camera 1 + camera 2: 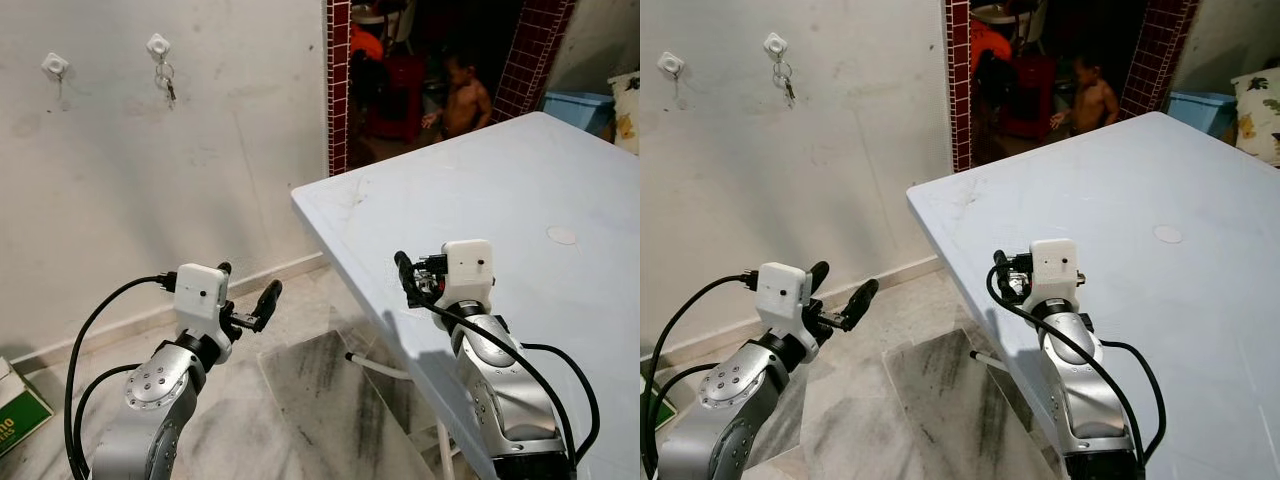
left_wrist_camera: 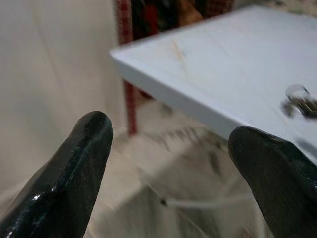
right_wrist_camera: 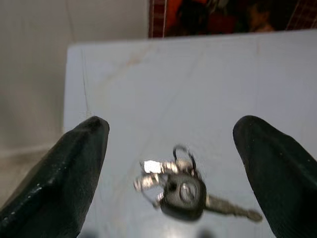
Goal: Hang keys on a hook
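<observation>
Released and spread wide, the jaws of the right gripper [image 3: 168, 163] frame the keys [image 3: 185, 188] in the right wrist view: the bunch, with a dark fob, a ring and a silver blade, is above the pale blue table [image 3: 208, 84] between the two black fingers [image 3: 69, 178]. Left wrist view: the left gripper [image 2: 168, 163] is likewise released, its fingers [image 2: 74, 168] far apart with floor and the table edge [image 2: 198, 104] beyond the gap; a blurred metallic item is above the tabletop ahead of one finger. Left eye view: the right gripper [image 1: 412, 275] is over the table's near edge, the left gripper [image 1: 250, 290] over the floor beside the table. Far ahead of both, two white hooks [image 1: 55, 66] are fixed to the wall [image 1: 200, 160]; the second hook [image 1: 158, 44] carries another key set [image 1: 166, 80]. A person [image 1: 462, 95] stands in the doorway.
</observation>
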Tool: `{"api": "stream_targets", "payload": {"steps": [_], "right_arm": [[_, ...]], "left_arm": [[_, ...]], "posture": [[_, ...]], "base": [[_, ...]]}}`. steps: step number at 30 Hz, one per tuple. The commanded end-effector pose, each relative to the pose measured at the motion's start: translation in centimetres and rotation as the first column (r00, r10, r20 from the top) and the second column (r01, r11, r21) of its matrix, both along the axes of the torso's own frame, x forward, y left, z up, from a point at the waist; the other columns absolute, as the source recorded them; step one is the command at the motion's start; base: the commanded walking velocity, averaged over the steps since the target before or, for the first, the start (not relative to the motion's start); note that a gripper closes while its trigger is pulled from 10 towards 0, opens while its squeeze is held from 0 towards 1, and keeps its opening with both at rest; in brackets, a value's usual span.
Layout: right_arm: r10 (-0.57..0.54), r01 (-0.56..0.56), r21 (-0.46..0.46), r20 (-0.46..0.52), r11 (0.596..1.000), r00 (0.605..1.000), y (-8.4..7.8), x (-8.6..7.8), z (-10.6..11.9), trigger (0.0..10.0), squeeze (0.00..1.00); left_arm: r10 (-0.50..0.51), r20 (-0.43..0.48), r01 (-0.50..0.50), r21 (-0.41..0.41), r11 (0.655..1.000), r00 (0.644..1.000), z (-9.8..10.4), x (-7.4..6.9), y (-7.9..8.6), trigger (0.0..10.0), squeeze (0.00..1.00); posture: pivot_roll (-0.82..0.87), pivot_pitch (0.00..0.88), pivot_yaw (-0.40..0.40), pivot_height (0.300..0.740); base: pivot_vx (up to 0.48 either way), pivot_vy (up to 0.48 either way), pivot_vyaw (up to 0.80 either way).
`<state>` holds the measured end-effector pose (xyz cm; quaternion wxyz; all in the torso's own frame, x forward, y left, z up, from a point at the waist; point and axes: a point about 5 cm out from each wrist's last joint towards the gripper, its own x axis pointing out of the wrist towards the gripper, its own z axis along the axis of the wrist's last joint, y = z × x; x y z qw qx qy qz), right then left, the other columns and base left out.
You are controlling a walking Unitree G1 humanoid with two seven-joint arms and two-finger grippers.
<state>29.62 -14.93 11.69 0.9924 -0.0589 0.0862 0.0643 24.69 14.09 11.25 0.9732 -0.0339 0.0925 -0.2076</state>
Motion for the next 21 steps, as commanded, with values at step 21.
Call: {"api": "stream_targets", "payload": {"steps": [21], "right_arm": [[0.033,-0.046,-0.121,-0.105,0.992,0.994,0.4,2.3,-0.3,10.0,0.00]], "left_arm": [[-0.208,-0.061,0.206,-0.027,0.978,0.976,0.1,-1.1,-1.7,10.0,0.00]], "posture": [[0.04,0.000,0.061,0.740]], "base": [[0.000,0.000,0.00]]}}
